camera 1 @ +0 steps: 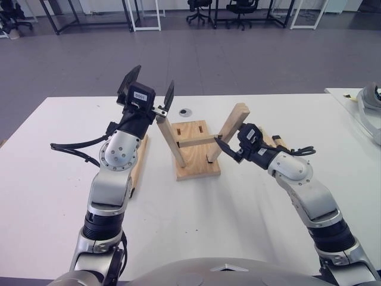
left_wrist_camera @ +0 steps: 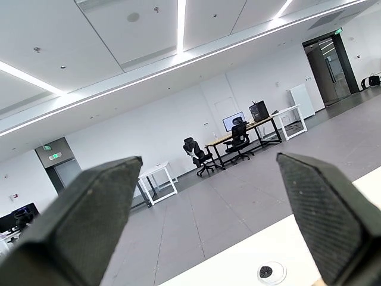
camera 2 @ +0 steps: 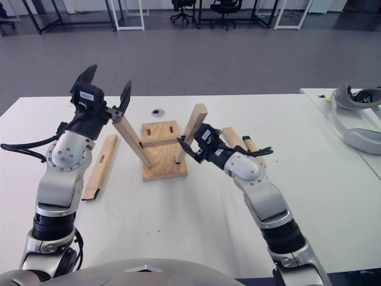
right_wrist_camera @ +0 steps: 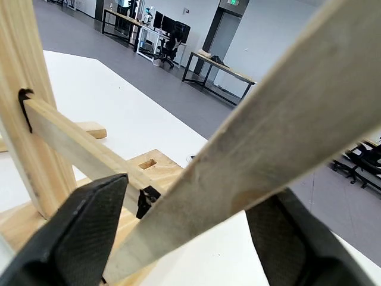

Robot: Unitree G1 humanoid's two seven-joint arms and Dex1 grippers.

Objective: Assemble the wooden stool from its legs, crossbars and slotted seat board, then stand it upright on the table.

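Seat board lies flat, slots up, mid table, w/ left leg & right leg plugged in, splaying apart, joined by a crossbar. My R claw is clamped on the right leg by the crossbar joint, prob. to steady the frame. My L claw gapes wide, holding nothing, up beside the left leg's top end, maybe ready to press it; a spare leg waits by that arm, so much assembly is left.
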